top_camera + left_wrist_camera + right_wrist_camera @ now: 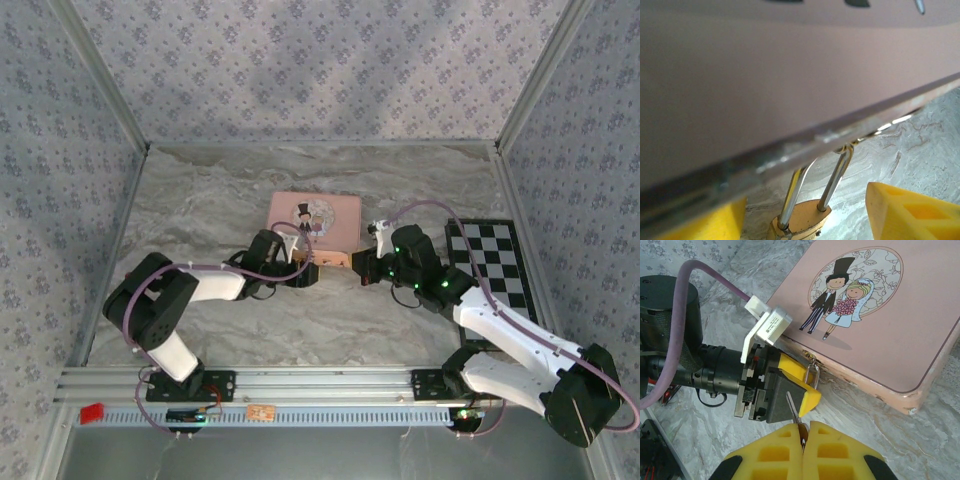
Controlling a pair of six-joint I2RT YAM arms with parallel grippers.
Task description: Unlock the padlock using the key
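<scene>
Your right hand is clamped on the key, your left hand stands apart around the padlock hanging off the tin at 6 o'clock, so steady it first, then line the key up.

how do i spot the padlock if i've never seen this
Find the pink tin with the cartoon bride and groom. The padlock hangs from its near edge. It is tiny, brass-bodied with a thin silvery shackle, unlike the plain silvery key nearby.
</scene>
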